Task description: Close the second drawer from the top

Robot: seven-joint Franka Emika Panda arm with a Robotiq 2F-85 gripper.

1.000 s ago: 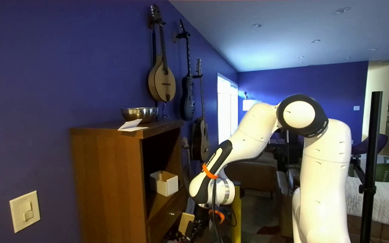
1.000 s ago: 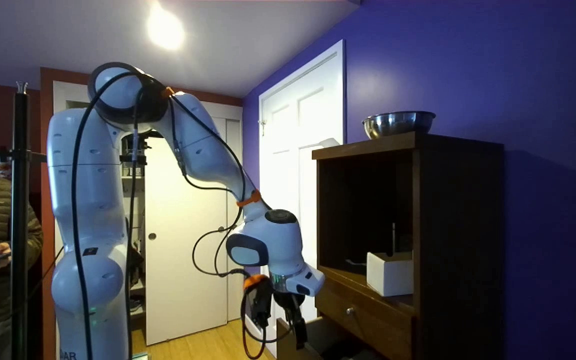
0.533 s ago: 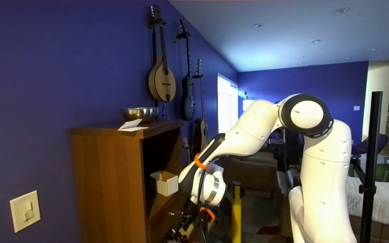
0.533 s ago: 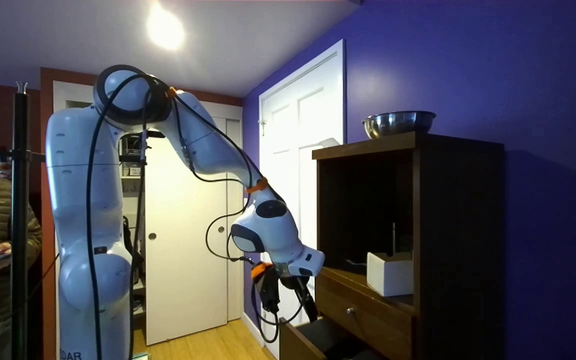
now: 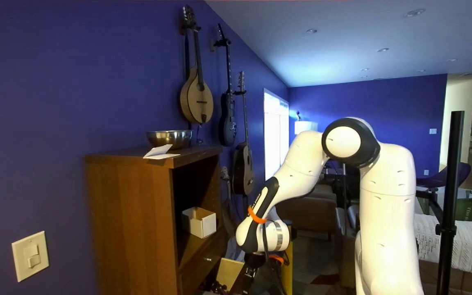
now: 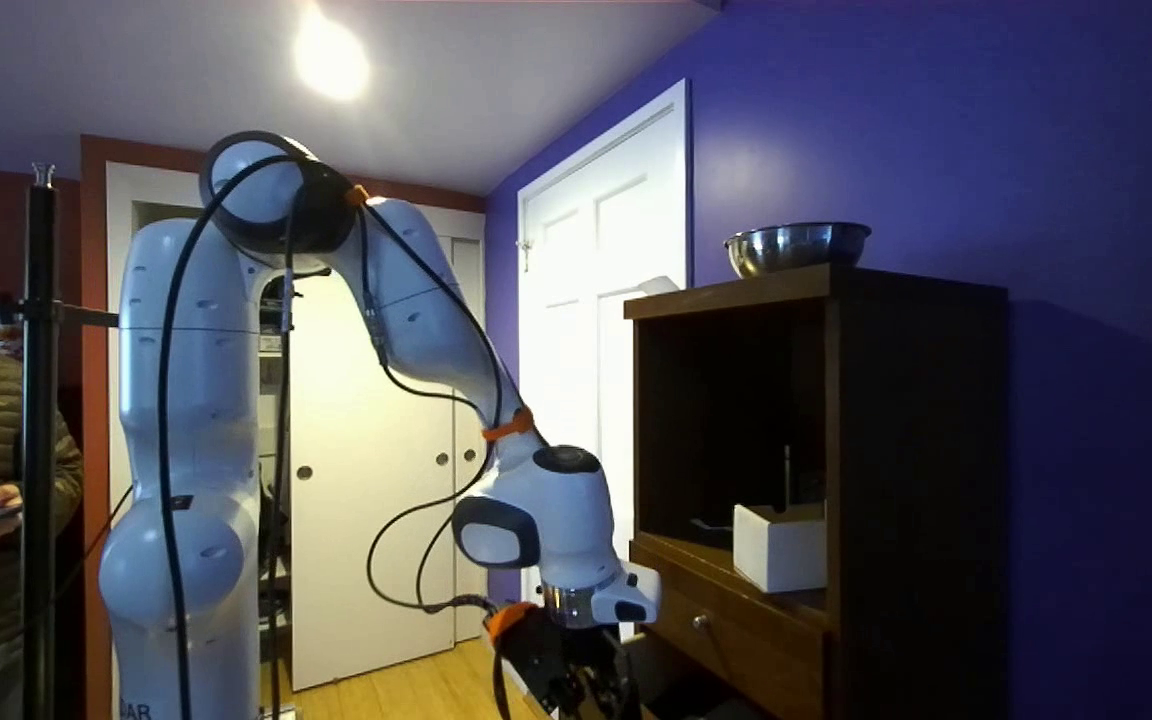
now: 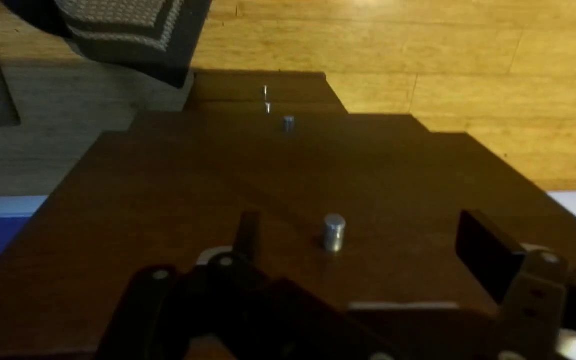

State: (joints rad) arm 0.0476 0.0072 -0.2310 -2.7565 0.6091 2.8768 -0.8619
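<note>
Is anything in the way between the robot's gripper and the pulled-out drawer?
Nothing I can see. In the wrist view, just the silver knob on that drawer shows ahead of the open gripper.

Blue walls (image 5: 76,90), bright window (image 5: 276,131), white door (image 6: 603,260) — wooden floor (image 7: 468,90)

A bowl (image 6: 798,249) tops the cabinet (image 6: 921,450), box (image 6: 781,550) inside, drawers (image 6: 751,645) below.
</note>
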